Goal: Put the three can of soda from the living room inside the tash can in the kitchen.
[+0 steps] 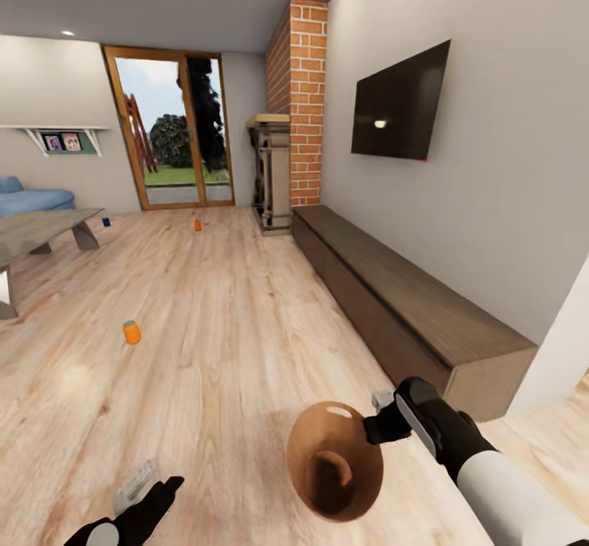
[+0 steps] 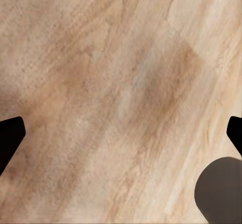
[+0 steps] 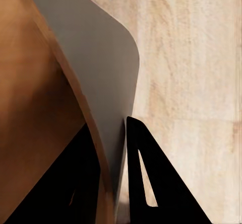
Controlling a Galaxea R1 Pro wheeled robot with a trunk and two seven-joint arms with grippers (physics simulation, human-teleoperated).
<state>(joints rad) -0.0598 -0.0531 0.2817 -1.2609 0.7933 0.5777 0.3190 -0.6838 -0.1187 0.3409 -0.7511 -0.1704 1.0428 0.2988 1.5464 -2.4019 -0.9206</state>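
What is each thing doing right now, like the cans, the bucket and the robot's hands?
Near orange can: upright on the floor.
Far orange can: on the floor.
Blue can: on the floor.
Trash can: held off the floor, nothing inside.
Right gripper: shut on the trash can's rim.
Left gripper: open, holding nothing.

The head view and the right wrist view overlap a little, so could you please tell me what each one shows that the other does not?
Head view alone: three soda cans on the floor, a near orange one, a far orange one and a dark blue one, plus the sofa, brick fireplace and left gripper. Right wrist view alone: the fingers pinching the wall of the trash can. Both: trash can, right gripper, wood floor.
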